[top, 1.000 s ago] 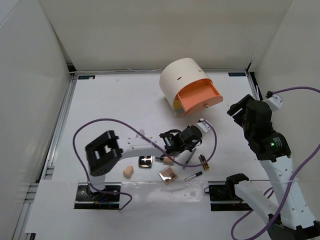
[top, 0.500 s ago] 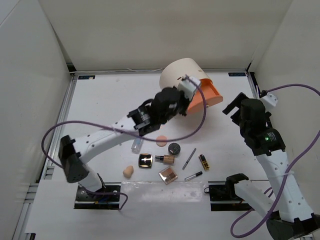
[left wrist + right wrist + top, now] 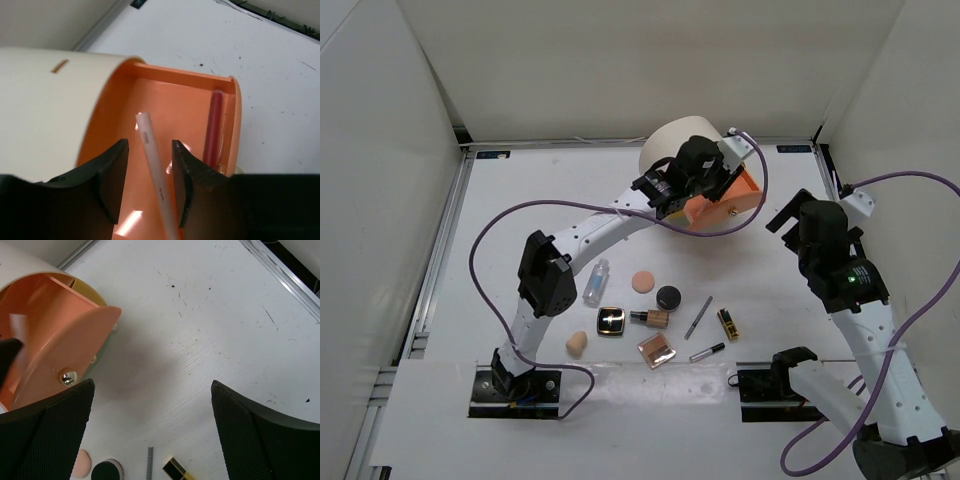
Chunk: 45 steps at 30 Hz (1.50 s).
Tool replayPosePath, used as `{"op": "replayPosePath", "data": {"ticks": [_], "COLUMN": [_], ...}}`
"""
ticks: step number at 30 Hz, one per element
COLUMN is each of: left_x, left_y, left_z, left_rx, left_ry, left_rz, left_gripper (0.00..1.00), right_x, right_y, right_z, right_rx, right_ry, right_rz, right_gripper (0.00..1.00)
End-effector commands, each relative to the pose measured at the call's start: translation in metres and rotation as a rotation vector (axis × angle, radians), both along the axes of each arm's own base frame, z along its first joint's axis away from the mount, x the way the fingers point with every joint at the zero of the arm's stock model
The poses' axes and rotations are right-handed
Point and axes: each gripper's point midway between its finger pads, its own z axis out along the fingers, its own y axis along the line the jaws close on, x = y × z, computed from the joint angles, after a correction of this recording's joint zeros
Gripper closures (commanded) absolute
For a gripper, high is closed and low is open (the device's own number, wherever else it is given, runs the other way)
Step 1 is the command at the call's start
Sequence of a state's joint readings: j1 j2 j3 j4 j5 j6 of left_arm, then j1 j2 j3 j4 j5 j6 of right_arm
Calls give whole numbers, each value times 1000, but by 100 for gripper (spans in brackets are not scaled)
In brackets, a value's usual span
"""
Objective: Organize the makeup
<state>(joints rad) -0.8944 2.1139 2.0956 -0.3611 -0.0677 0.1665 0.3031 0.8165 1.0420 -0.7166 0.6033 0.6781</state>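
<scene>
Left gripper hides pink tube's (image 3: 156, 172) lower end.

Orange drawer (image 3: 170, 115) showing a red tube (image 3: 214, 125) and a white tube (image 3: 152, 160); cream box (image 3: 685, 150) sitting on white tabletop (image 3: 520, 200).

Top view looks down from above the whole table (image 3: 520, 220); both wrist views close, sharing the orange drawer (image 3: 175, 115).
</scene>
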Motion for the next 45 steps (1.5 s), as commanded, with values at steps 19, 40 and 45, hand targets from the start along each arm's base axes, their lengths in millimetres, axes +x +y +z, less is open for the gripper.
{"op": "replayPosePath", "data": {"ticks": [19, 40, 45], "left_x": [-46, -198, -199], "left_y": [128, 291, 297], "left_z": [109, -37, -34], "left_rx": [-171, -285, -279], "left_ry": [-63, 440, 430], "left_rz": [320, 659, 671], "left_gripper": [2, 2, 2], "right_x": [-66, -84, -88], "right_y": [140, 185, 179], "right_z": [-81, -215, -234], "right_rx": [300, 62, 29], "right_ry": [329, 558, 599], "right_rz": [658, 320, 278], "right_gripper": [14, 42, 47]}}
